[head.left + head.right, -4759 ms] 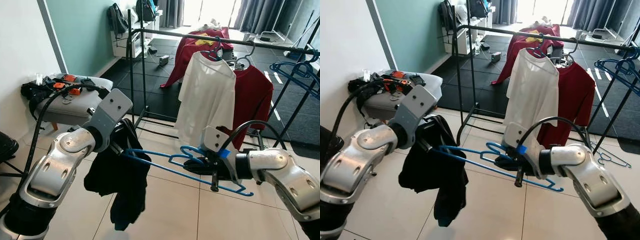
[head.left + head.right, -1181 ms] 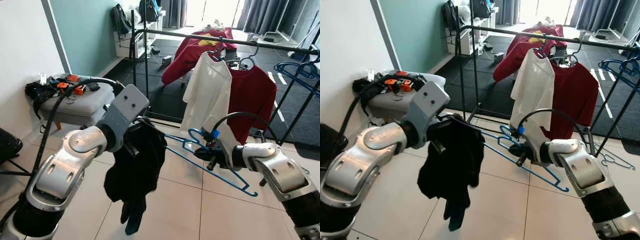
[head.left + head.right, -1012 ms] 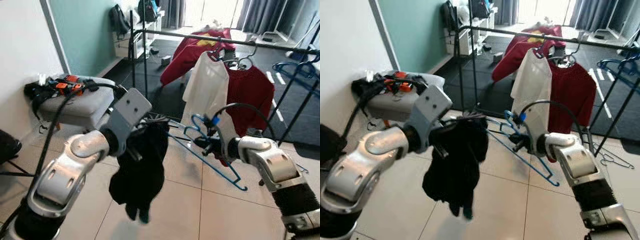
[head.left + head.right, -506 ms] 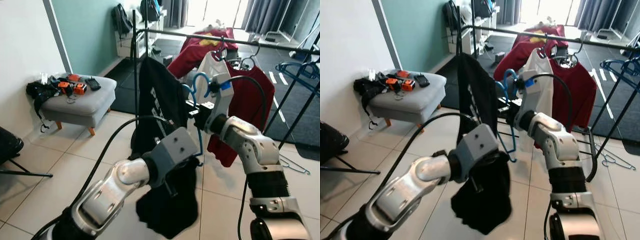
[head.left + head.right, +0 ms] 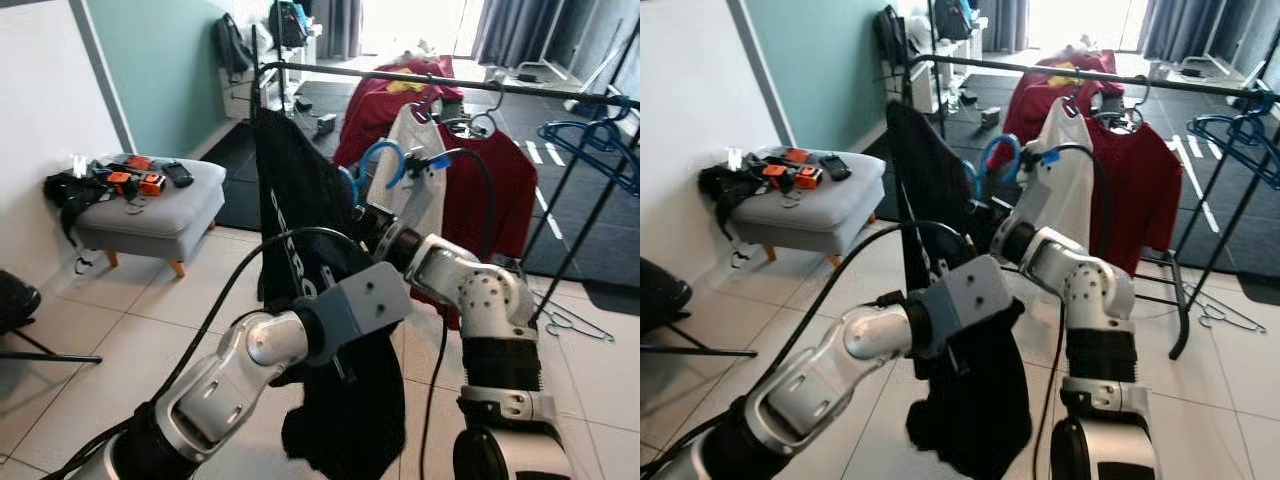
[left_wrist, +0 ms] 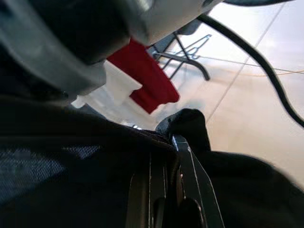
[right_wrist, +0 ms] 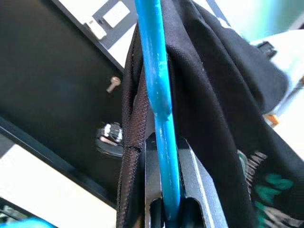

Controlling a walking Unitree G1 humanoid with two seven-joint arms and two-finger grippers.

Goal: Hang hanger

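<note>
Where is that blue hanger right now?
The blue hanger is raised in the middle of the head views, carrying the black shirt, its hook just below the clothes rail and left of the white shirt; the right gripper clamps it.

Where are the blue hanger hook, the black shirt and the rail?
hook [image 5: 383, 160], left eye view, top of the blue curve.
black shirt [image 5: 300, 215], left eye view, upper panel beside the white print.
rail [image 5: 560, 93], left eye view, bare stretch of the top bar.
</note>
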